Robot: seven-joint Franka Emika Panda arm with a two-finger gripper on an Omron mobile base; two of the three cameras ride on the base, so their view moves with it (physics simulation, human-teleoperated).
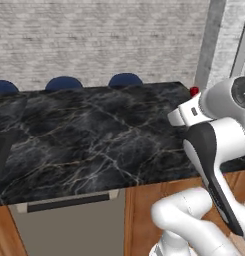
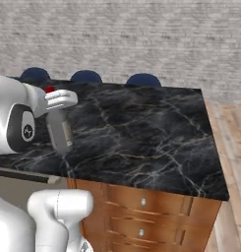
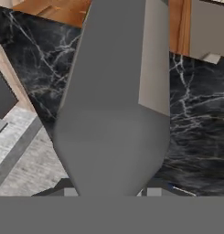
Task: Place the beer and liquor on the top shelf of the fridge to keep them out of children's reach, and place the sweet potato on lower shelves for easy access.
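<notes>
The end effector point(image 3: 111, 188) is grasping the liquor point(image 3: 113, 137), its two finger tips pressing the greyish bottle from either side just under the thin neck. In the right base view the broad body is hanging straight below the end effector point(image 2: 57, 106), and the red cap point(image 2: 49, 89) is poking out directly above it. Whether the bottle base is resting on the black marble tabletop point(image 2: 151, 133) beneath the end effector or floating just clear of it cannot be told. Because the grip is sitting high on sloped, smooth glass, the heavy body is likely acting as a pendulum. A fast swing toward the fridge is therefore risking a slide through the fingers or a tilt in the grasp. A low carry is risking a knock of the base against the tabletop edge in front of the end effector, above the wooden drawers point(image 2: 141, 202). A tilted bottle is also likely arriving too tall for the top shelf opening. Far beyond the end effector, blue stools point(image 2: 143, 79) are lining the tabletop's far side, well apart from the bottle.
</notes>
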